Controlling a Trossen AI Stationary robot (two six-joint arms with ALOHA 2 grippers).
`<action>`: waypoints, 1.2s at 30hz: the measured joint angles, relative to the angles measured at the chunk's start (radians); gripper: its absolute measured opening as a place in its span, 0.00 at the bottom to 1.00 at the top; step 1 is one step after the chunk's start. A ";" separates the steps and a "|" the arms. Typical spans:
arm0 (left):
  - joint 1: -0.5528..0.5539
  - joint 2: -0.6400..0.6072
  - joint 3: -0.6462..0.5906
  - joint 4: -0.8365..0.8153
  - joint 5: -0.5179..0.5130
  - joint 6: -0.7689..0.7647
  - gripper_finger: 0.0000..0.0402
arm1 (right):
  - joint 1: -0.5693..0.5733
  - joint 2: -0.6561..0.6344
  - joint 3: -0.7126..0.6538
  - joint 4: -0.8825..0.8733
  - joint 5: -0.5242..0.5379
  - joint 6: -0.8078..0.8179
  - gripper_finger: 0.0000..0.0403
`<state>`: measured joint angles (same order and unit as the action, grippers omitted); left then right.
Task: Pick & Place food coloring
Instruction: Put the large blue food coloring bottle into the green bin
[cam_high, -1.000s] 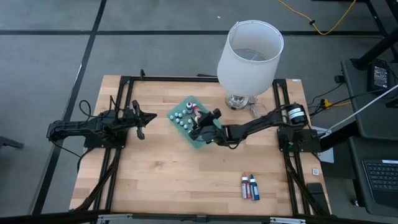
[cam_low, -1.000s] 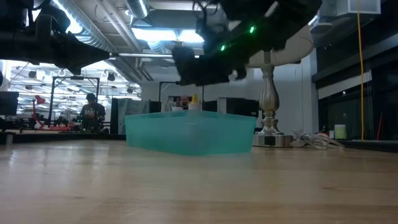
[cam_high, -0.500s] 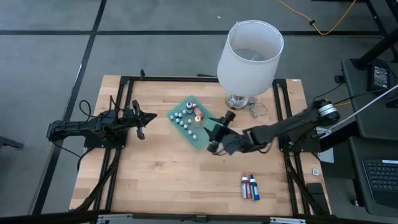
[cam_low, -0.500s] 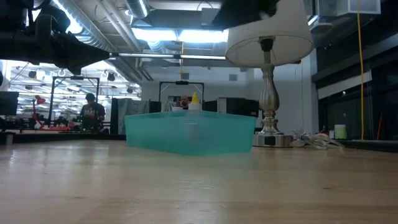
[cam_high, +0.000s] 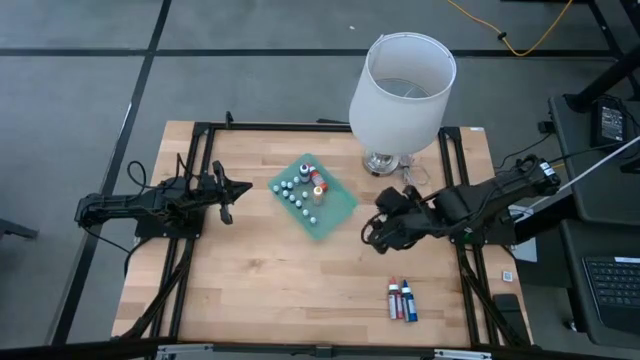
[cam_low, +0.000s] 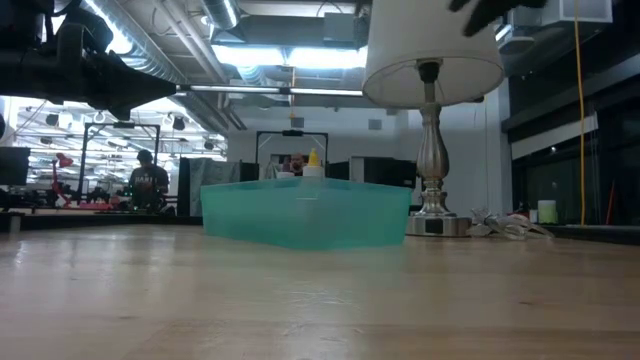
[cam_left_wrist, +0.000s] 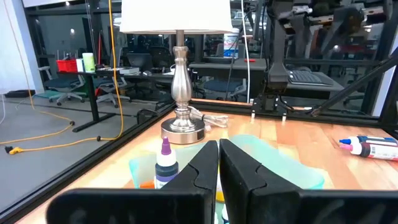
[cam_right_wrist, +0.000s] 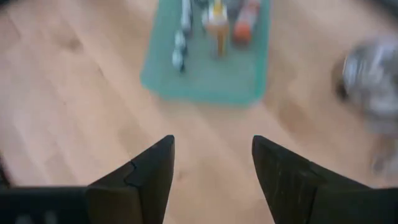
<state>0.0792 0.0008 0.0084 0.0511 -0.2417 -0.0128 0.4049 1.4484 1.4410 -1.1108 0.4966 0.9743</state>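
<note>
High view: right gripper (cam_high: 372, 235) just pulled back off green tray (cam_high: 340, 213), now over bare bench (cam_high: 250, 290) on lamp (cam_high: 400, 95) side. Jaws spread, empty. Most food coloring bottles (cam_high: 303, 188) in tray; two bottles (cam_high: 402, 300) on bench, probably next. Left gripper (cam_high: 228, 196) parked away from tray, jaws pressed together.

Small bottles (cam_high: 303, 187) stand in the tray (cam_high: 338, 208), lamp (cam_high: 400, 95) behind, two bottles (cam_high: 402, 299) front-right.

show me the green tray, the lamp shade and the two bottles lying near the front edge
green tray (cam_high: 340, 207): high view, bare right corner of its floor.
lamp shade (cam_high: 397, 105): high view, white outer wall.
two bottles (cam_high: 402, 300): high view, where the pair lie side by side.
</note>
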 joint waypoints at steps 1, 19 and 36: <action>0.000 0.000 0.000 0.000 0.000 0.000 0.03 | 0.004 0.001 0.012 -0.036 -0.035 0.040 0.54; 0.000 0.000 0.000 0.000 0.000 0.000 0.03 | 0.150 0.075 -0.016 -0.217 -0.435 0.961 0.54; 0.000 0.000 0.000 0.000 0.000 0.000 0.03 | 0.287 0.278 -0.027 -0.131 -0.528 1.142 0.54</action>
<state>0.0795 0.0010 0.0084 0.0511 -0.2417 -0.0128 0.6922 1.7263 1.4137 -1.2419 -0.0311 2.1162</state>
